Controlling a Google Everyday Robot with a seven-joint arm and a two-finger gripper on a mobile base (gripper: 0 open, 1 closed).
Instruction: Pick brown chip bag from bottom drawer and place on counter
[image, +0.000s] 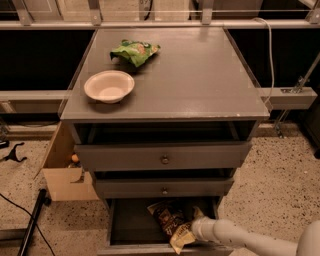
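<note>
a grey cabinet with three drawers fills the middle of the frame, seen from above and in front. its flat grey-brown top, the counter (200, 75), takes up the upper half of the view. on the counter, towards the left, sits a shallow white bowl (109, 86). behind the bowl, nearer the top of the frame, lies a small green bag (135, 51), apart from the bowl.

below the counter, the top drawer (162, 157) and the middle drawer (164, 189) each have a small round knob and are pulled out a little. the bottom drawer (130, 227) is open at the lower edge of the frame, its inside dark.

the brown chip bag (167, 220) lies inside the bottom drawer, right of its middle. it is dark brown and crinkled, with a tan-yellow end pointing to the lower edge of the frame.

a white robot arm (240, 237) reaches in from the lower right corner. the gripper (192, 231) at its tip is down in the bottom drawer, against the right side of the brown chip bag. whether the gripper is open, closed or gripping the bag cannot be told from this angle.

to the left of the cabinet stands an open cardboard box (62, 175) on a speckled floor (280, 170). a black cable (25, 215) crosses the floor at the lower left. a white cable (270, 55) hangs down at the upper right.
</note>
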